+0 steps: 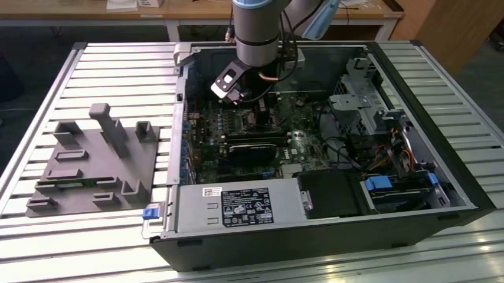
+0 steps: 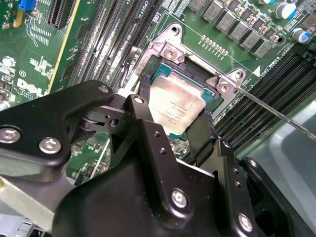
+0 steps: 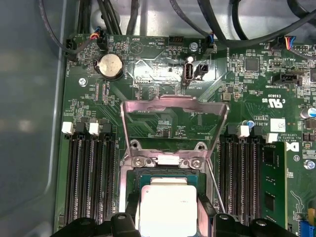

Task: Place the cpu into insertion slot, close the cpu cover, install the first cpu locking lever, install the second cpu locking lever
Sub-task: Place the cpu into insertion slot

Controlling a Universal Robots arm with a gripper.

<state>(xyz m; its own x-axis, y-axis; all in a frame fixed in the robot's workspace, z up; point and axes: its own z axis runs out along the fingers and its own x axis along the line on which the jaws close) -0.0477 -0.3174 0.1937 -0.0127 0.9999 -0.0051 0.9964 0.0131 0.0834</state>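
We look down at a slant on the open case (image 1: 315, 244) from high and well back in the exterior view. Both wrist views sit close over the board (image 3: 247, 89) (image 2: 44, 64), the first squarely, the second aslant, sharing the cpu (image 3: 167, 212) (image 2: 175, 106) and slot (image 3: 132, 183) (image 2: 200, 79).

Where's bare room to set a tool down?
Bare slats of the silver slatted metal table beyond the grey moulded fixture, and on the exterior view's right of the open black computer case. Crowded inside the case around the black end effector.
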